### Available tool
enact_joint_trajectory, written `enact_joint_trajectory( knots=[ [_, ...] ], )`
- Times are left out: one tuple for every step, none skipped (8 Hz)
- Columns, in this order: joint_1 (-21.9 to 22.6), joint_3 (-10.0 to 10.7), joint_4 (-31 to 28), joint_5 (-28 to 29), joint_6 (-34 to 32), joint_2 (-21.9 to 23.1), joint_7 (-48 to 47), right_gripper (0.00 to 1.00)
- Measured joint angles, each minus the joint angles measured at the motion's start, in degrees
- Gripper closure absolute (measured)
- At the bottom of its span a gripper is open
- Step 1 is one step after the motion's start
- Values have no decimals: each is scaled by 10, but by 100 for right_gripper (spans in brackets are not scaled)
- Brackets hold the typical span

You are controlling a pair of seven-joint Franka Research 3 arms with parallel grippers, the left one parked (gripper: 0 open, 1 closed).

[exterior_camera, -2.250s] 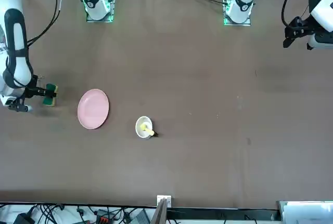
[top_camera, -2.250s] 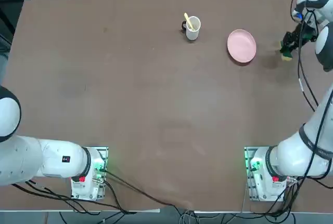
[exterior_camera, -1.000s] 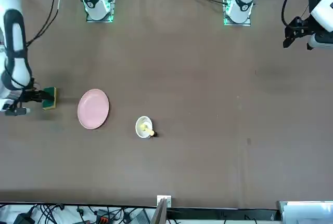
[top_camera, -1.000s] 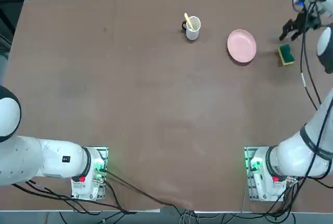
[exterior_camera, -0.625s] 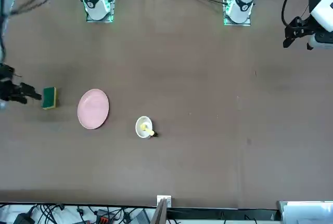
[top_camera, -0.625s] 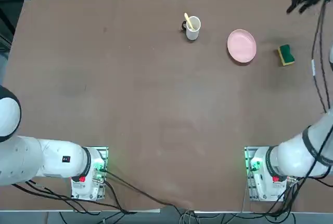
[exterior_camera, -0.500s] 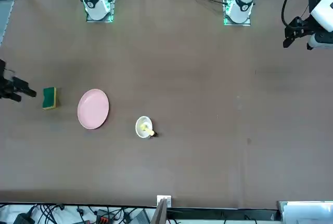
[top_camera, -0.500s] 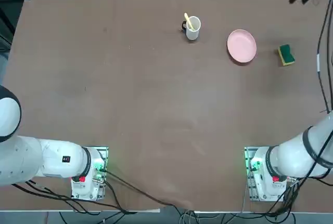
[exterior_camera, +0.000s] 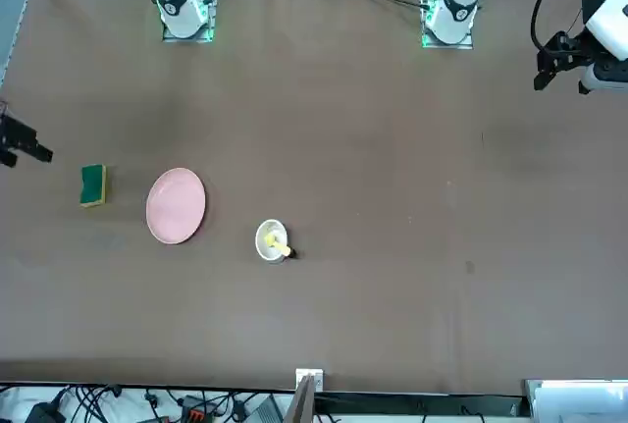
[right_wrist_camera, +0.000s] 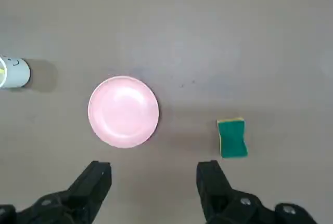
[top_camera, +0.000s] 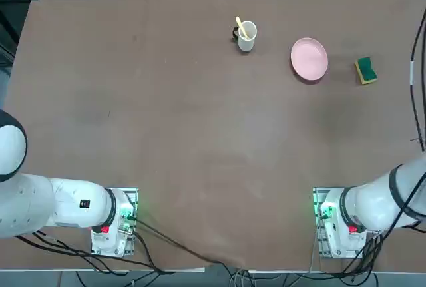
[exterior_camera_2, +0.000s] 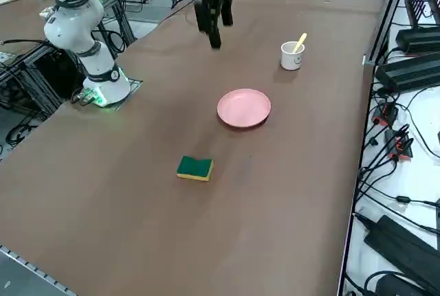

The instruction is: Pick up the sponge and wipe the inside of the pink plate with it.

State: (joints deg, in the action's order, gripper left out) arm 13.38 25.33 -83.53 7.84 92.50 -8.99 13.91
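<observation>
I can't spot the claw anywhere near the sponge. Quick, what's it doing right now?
Right gripper: open, holding nothing, raised high above the table; the sponge lies beside the pink plate.

Right tool point(right_wrist_camera: 153, 174) is sitting partly out of frame: the front view's 9 o'clock edge is cutting it off, and the side view is showing it blurred at 12 o'clock. In the wrist view, the white mug point(right_wrist_camera: 13, 71) is getting clipped at the 9 o'clock edge.
</observation>
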Motion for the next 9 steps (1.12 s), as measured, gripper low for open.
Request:
enact_joint_trajectory(
  knots=[
    [9,-8,0,-16,-23,22,-19,0],
    [-1,-36,-4,-33,-39,44,-35,0],
    [-30,-86,-18,-48,-46,67,-53,0],
    [-60,-136,-34,-55,-54,88,-70,0],
    [-71,-161,-46,-61,-65,102,-85,0],
    [-74,-170,-57,-64,-74,112,-95,0],
    [-75,-174,-74,-65,-78,124,-101,0],
    [-76,-175,-94,-66,-78,137,-104,0],
    [-77,-175,-103,-66,-78,143,-110,0]
  ],
)
